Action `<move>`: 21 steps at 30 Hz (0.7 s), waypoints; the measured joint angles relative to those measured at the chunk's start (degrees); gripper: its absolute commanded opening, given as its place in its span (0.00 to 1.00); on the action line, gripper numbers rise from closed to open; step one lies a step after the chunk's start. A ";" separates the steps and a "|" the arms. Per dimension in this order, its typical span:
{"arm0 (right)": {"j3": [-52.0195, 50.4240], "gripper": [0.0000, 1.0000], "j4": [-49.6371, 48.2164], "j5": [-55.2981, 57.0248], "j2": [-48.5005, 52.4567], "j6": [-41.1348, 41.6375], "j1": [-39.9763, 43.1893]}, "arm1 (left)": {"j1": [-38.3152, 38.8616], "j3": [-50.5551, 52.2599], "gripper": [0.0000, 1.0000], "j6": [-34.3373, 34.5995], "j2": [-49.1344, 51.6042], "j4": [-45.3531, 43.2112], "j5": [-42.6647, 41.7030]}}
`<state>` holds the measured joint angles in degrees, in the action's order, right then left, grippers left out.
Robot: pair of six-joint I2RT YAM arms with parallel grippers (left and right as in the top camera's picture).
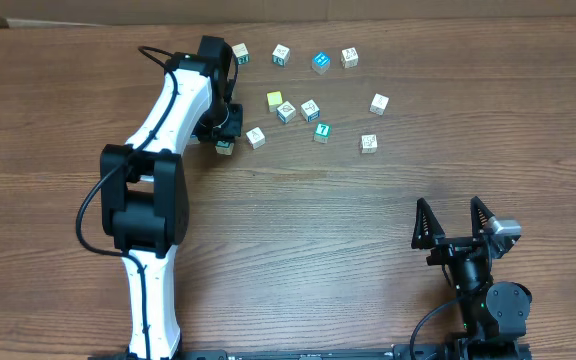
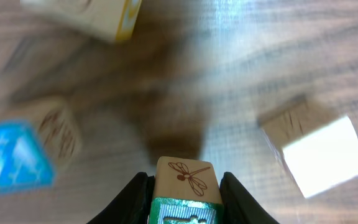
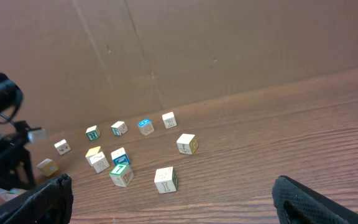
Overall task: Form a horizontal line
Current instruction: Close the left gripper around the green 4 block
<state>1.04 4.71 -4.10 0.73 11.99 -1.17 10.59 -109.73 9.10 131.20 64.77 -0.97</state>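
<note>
- The left gripper point(image 1: 223, 143) is clamped on the dragonfly cube point(image 2: 185, 176) (green face toward the wrist camera), a finger against each side. It sits left of the pale-yellow cube point(image 1: 274, 100) and nearer the robot.
- The right gripper point(image 1: 450, 206) is spread wide with nothing between its fingers, well apart from the pale-yellow cube, to its right and nearer the robot.
- Twelve letter cubes point(image 1: 310, 109) show overhead: one held, eleven on the table point(image 1: 288, 250).
- One teal 7 cube point(image 1: 321, 131) lies near the pale-yellow cube, right of it and nearer the robot. One blue cube point(image 1: 320, 62) lies right of it and farther.
- They lie scattered around the pale-yellow cube, not in a row.
</note>
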 measured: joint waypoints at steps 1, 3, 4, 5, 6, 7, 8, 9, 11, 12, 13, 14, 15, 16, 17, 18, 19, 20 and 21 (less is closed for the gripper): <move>0.00 1.00 -0.02 0.00 0.00 0.00 0.00 | 0.22 0.11 0.28 0.28 -1.01 0.98 0.00; 0.00 1.00 0.02 -0.02 0.00 0.00 0.00 | 0.55 0.31 0.28 1.22 -3.85 3.50 0.20; 0.00 1.00 0.00 0.00 0.00 0.00 0.00 | 0.81 0.31 0.27 1.68 -5.35 4.52 0.20; 0.00 1.00 0.00 -0.02 0.00 -0.02 0.00 | 1.18 0.31 0.27 2.36 -7.06 5.68 0.22; 0.00 1.00 0.00 -0.02 0.00 0.00 0.00 | 1.73 0.31 0.27 3.04 -8.81 7.15 0.22; 0.00 1.00 0.00 0.00 0.00 0.00 0.00 | 2.21 0.31 0.27 3.52 -10.19 8.28 0.20; 0.00 1.00 -0.02 0.00 0.00 -0.02 0.00 | 2.73 0.31 0.27 4.11 -11.39 9.49 0.20; 0.00 1.00 0.00 0.00 0.00 0.00 0.00 | 3.43 0.31 0.27 4.55 -12.46 10.69 0.20; 0.00 1.00 0.00 0.00 0.00 0.00 0.00 | 4.81 0.31 0.26 5.31 -13.53 12.07 0.17; 0.00 1.00 0.00 0.00 0.00 -0.02 0.00 | 5.55 0.31 0.25 5.64 -13.66 12.83 0.20; 0.00 1.00 0.00 0.00 0.00 0.02 0.00 | 6.29 0.31 0.24 6.01 -13.66 13.42 0.22; 0.00 1.00 0.00 0.00 0.00 0.00 0.00 | 7.06 0.39 0.23 6.29 -13.66 13.66 0.17; 0.00 1.00 0.02 -0.02 0.00 0.00 0.00 | 7.76 0.52 0.23 6.75 -13.64 13.88 0.17; 0.00 1.00 -0.02 0.02 0.00 -0.02 0.00 | 8.44 0.57 0.23 7.28 -13.64 14.29 0.20; 0.00 1.00 0.00 -0.02 0.00 0.00 0.00 | 8.92 0.59 0.23 7.50 -13.64 14.51 0.17; 0.00 1.00 0.00 0.00 0.00 0.00 0.00 | 9.92 0.61 0.23 8.33 -13.64 14.78 0.17; 0.00 1.00 0.02 -0.02 0.00 0.00 0.02 | 10.60 0.63 0.23 8.94 -13.64 14.93 0.17; 0.00 1.00 0.00 -0.02 0.00 -0.02 0.00 | 11.26 0.66 0.23 9.49 -13.64 15.08 0.17; 0.00 1.00 0.00 0.00 0.00 -0.02 0.00 | 11.82 0.68 0.24 10.19 -13.64 15.30 0.17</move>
<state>1.04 4.71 -4.10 0.73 11.97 -1.17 22.41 -109.06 19.29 117.56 80.07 -0.80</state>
